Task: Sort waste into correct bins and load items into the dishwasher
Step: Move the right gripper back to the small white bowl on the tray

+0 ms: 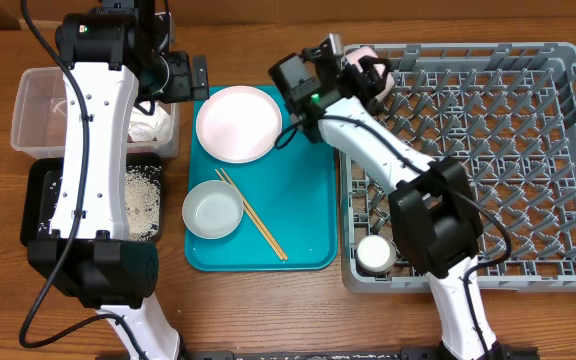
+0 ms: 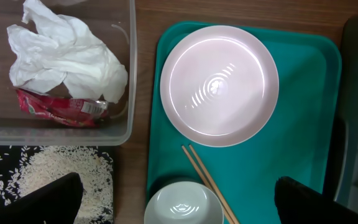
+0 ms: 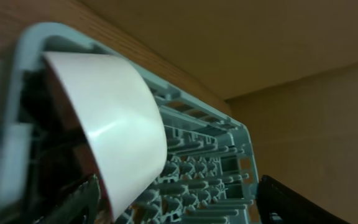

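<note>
We count one white plate (image 1: 238, 123), two bowls, one small cup (image 1: 374, 255) and two wooden chopsticks (image 1: 253, 215). The plate, one bowl (image 1: 213, 210) and both chopsticks lie on the single teal tray (image 1: 308, 200) at the middle of the surface (image 1: 268, 310). The chopsticks lie just beside that bowl.

The second bowl (image 3: 117, 124) stands on edge in the far-left corner of the grey dish rack (image 1: 528, 150), which fills the right side of the surface. The cup sits in the rack's near-left corner.

The right gripper (image 3: 182, 199) hangs over that standing bowl with its fingers spread wide, clamping nothing.

At the far-left corner, one clear tub (image 1: 38, 110) holds one crumpled napkin (image 2: 67, 56) and one red wrapper (image 2: 61, 109). We cannot read the wrapper's print. The black tray (image 1: 38, 190), at the left edge just nearer than the tub, holds scattered rice (image 2: 61, 171).

The left gripper (image 2: 179, 196) is fully spread and empty, above the gap between tub and teal tray.
</note>
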{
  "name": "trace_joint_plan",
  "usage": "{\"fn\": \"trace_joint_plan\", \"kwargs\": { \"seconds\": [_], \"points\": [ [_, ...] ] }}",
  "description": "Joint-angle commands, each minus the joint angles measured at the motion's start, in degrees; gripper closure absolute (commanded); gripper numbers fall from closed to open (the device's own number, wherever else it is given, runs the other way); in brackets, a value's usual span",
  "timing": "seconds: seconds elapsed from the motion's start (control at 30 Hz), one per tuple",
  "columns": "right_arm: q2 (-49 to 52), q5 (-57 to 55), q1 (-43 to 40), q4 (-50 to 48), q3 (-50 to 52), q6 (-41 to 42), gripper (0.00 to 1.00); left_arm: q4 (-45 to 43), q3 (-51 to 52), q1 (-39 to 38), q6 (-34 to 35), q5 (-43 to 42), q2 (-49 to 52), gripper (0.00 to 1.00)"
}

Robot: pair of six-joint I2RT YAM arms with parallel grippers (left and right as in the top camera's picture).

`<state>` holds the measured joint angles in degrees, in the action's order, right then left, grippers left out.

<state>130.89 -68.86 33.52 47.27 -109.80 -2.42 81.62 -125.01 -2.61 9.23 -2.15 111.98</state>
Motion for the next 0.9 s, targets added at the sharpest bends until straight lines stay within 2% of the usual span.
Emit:
{"fn": "trace_joint_plan", "kwargs": {
  "seconds": [0.0,0.1,0.2,0.37,0.47,0.67,0.87],
  "points": [
    [-6.12,6.16,0.55,0.98,-0.2,4.33,0.16,-0.02,-0.76,-0.02,0.17,-0.61,-0.13,0.0],
    [-11.19,14.4,0.55,3.8,-0.2,9.4,0.09,-0.02,-0.76,-0.02,0.17,-0.63,-0.13,0.0],
    [-16.65,28.35,0.55,6.71,-0.2,11.69,0.0,-0.02,-0.76,-0.02,0.17,-0.61,-0.13,0.0],
    [-23.1,65.16,0.55,9.05,-0.2,11.69,0.0,-0.02,-0.76,-0.02,0.17,-0.63,-0.13,0.0],
    [-23.04,80.26,0.55,9.01,0.15,12.96,0.0,-0.02,-0.76,-0.02,0.17,-0.63,-0.13,0.0],
    [-20.39,84.08,2.95,5.38,7.23,26.03,0.06,-0.02,-0.76,-0.02,0.17,-0.63,-0.13,0.0],
    [-18.67,83.95,8.24,-1.62,15.89,33.94,0.24,-0.02,-0.76,-0.04,0.17,-0.63,-0.13,0.0]
  ]
}}
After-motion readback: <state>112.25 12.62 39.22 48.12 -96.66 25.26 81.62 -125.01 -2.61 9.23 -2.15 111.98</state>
